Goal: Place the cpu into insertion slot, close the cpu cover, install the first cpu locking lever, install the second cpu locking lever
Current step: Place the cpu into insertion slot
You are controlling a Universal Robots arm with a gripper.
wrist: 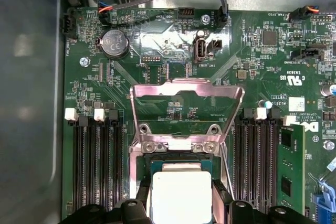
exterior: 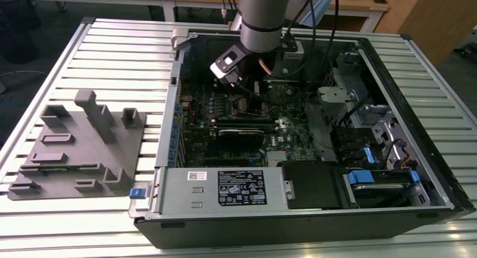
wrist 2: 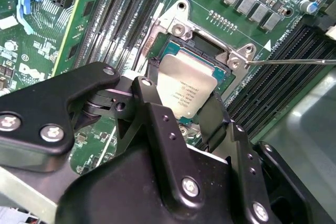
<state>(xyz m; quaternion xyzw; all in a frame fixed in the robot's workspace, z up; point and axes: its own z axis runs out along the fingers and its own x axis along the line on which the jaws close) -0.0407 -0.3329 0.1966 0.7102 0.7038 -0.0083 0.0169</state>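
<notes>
The end effector (wrist 2: 184,97) is made of matt black metal links with bright round screws. Its two black fingers (wrist 2: 214,116) are closed on the cpu (wrist 2: 186,90) and press two opposite edges of it. The cpu is a small flat square with a dull silver-grey top and fine print on it. It sits slightly tilted, directly over the insertion slot (wrist 2: 209,50). I cannot tell if it lies fully in the slot.

The slot has a dark centre and a shiny metal rim with round screw heads at its corners. From one corner a thin, straight steel locking lever (wrist 2: 294,61) goes out over the board.

In the first wrist view, the cpu (wrist: 181,195) is between the fingers (wrist: 140,203). Just behind it the cpu cover (wrist: 186,95) stands open. This cover is a thin polished metal frame with a large window, and it is hinged at the slot's edge. On both sides run long, narrow black memory slots (wrist: 97,166). Further back on the green circuit board (wrist: 247,77) is a round silver coin battery (wrist: 114,42).

In the exterior view, the grey cylindrical arm (exterior: 261,23) reaches down into an open black computer case (exterior: 298,231). The case lies on a ribbed aluminium counter (exterior: 111,51). On the exterior view's left, a grey plastic fixture (exterior: 75,152) with upright blocks rests on the counter, well apart from the arm.
</notes>
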